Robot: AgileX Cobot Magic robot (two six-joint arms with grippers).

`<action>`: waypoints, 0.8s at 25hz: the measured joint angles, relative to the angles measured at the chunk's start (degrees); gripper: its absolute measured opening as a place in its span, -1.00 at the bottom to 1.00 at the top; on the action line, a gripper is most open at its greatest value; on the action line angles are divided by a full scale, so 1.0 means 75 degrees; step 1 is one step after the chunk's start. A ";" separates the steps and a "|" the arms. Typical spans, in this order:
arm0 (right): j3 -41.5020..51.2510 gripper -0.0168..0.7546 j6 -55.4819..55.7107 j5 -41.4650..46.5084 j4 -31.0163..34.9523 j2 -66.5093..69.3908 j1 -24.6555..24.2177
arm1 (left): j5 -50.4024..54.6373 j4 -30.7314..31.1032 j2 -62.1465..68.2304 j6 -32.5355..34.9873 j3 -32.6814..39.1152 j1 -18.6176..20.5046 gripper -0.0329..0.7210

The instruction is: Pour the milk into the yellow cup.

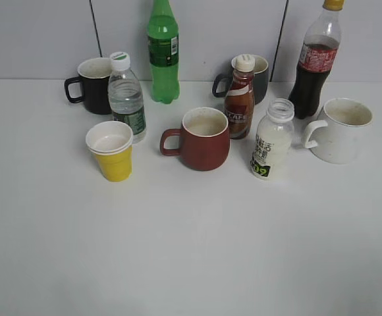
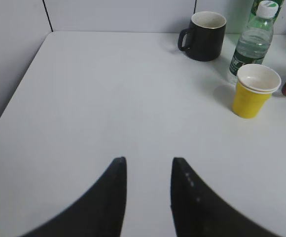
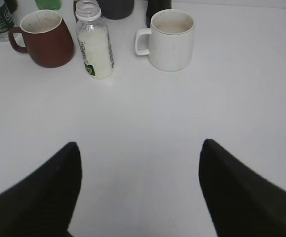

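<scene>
The milk (image 1: 271,139) stands upright on the table (image 1: 191,250), between the red mug (image 1: 204,139) and white mug (image 1: 341,130). The yellow cup (image 1: 111,151) sits left, just beside a water bottle (image 1: 126,96). The left gripper (image 2: 148,170) is a little apart and the right gripper (image 3: 140,150) wide apart, both holding nothing, their bases cut off.

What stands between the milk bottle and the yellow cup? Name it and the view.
The dark red mug stands between the milk bottle and the yellow cup; the exterior view shows it best.
</scene>
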 joint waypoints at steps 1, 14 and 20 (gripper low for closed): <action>0.0000 0.48 0.0000 0.0000 0.0000 0.0000 0.0000 | 0.0000 0.0000 0.0000 0.0000 0.0000 0.0000 -0.29; 0.0000 0.48 -0.0003 0.0000 0.0000 0.0000 0.0000 | 0.0000 0.0000 0.0000 0.0000 0.0000 0.0000 -0.29; 0.0000 0.48 -0.0003 0.0000 0.0000 0.0000 0.0000 | 0.0000 0.0000 0.0000 0.0000 0.0000 0.0000 -0.29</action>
